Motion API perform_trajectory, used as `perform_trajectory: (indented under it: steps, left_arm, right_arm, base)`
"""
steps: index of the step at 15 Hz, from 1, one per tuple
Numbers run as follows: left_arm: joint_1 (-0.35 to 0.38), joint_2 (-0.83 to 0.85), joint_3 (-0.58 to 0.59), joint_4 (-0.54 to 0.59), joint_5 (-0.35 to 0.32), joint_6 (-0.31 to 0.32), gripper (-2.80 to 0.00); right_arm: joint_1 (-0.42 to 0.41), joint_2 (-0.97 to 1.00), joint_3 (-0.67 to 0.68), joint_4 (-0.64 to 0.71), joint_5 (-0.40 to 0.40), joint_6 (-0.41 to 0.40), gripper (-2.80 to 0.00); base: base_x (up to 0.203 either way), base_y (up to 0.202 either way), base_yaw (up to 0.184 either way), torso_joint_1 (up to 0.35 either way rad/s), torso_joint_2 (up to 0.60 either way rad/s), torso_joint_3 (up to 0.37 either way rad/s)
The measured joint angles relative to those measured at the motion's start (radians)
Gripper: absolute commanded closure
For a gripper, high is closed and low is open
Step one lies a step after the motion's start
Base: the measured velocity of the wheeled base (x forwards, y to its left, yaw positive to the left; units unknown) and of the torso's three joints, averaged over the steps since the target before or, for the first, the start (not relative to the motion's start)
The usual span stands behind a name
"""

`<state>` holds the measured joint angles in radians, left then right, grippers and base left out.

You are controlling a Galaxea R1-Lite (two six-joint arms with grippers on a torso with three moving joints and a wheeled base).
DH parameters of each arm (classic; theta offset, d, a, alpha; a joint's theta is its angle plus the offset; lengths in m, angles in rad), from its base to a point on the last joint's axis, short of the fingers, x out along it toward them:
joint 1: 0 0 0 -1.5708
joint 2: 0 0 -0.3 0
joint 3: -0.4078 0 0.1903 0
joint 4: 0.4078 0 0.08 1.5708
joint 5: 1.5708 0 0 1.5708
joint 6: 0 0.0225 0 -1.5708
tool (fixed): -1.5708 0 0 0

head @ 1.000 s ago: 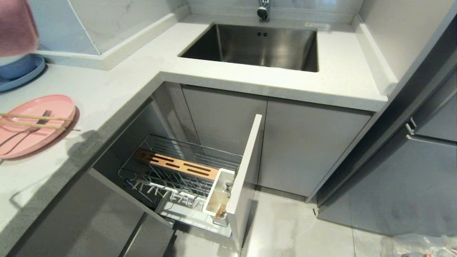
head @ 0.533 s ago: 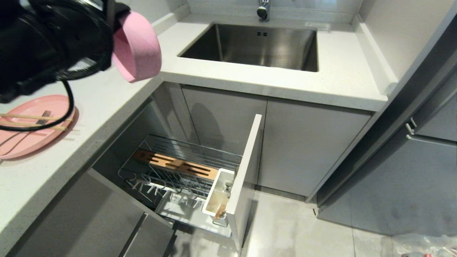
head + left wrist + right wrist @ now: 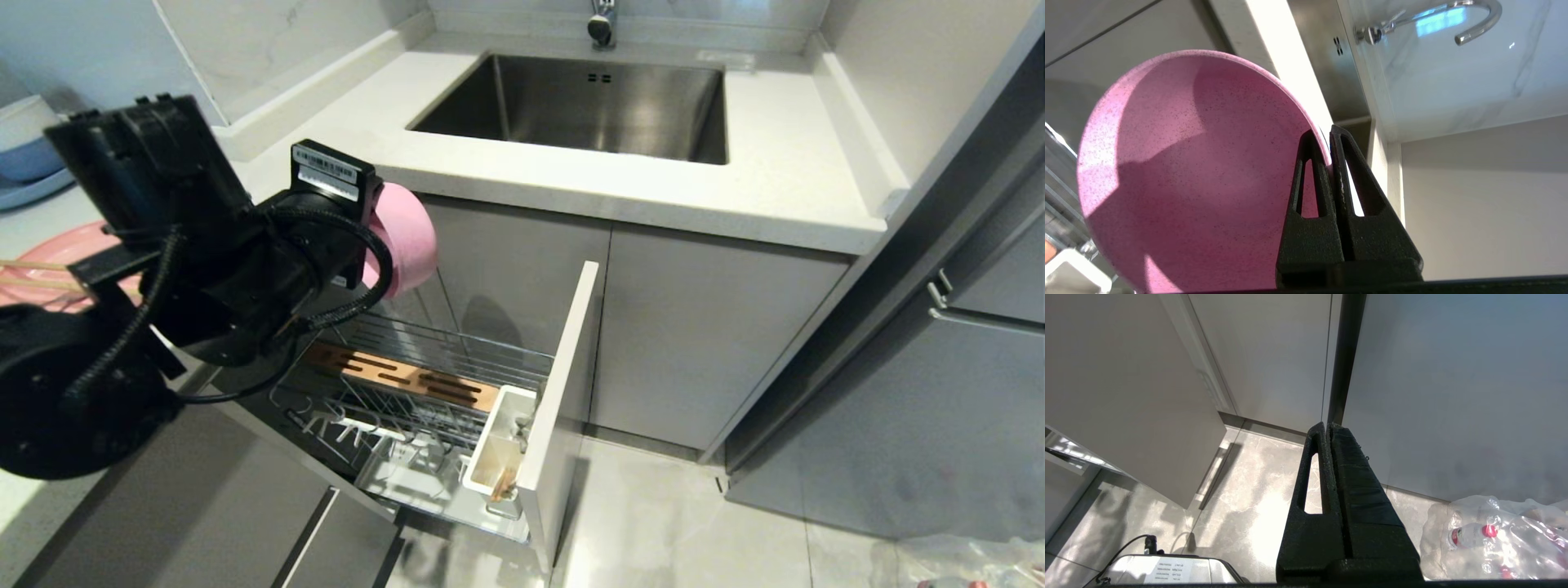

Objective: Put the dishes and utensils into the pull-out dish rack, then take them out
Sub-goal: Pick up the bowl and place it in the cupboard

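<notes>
Left gripper (image 3: 1329, 141) pinches the rim of the pink bowl (image 3: 1184, 179), held on edge at centre-left, above the open pull-out dish rack (image 3: 424, 392) with clear air between. Right gripper (image 3: 1329, 430), fingers pressed together, hangs over floor.

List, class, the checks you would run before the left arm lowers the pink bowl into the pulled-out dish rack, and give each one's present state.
1. Grip: left tool shut on the pink bowl, pinching its rim: ok.
2. Dish rack pulled out from the cabinet, wire slots in view: ok.
3. Bowl over the rack: it hangs above the rack's back edge, below the counter lip: ok.
4. Bowl turned on edge for the slots: ok.
5. Which slot it lines up with: cannot tell.
6. Right tool shut, parked low above the floor, away from the rack: ok.
</notes>
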<state>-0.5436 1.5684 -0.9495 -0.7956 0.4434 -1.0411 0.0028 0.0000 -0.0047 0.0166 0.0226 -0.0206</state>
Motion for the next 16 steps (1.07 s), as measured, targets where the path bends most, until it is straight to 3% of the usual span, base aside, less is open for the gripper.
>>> perform_trajectory:
  steps: [4, 6, 16]
  left_arm:
    - [0.011, 0.157, 0.14, -0.391, 0.005, 0.015, 0.0]
    - [0.015, 0.223, 0.186, -0.523, 0.011, 0.039, 0.0]
    - [0.023, 0.343, 0.219, -0.632, 0.008, 0.044, 0.0]
  right_arm:
    - [0.0, 0.0, 0.0, 0.0, 0.0, 0.0, 0.0]
    - [0.0, 0.0, 0.0, 0.0, -0.001, 0.0, 0.0]
    - [0.0, 0.0, 0.0, 0.0, 0.0, 0.0, 0.0]
  base:
    - [0.0, 0.0, 0.0, 0.0, 0.0, 0.0]
    - [0.0, 0.0, 0.0, 0.0, 0.0, 0.0]
    - [0.0, 0.0, 0.0, 0.0, 0.0, 0.0]
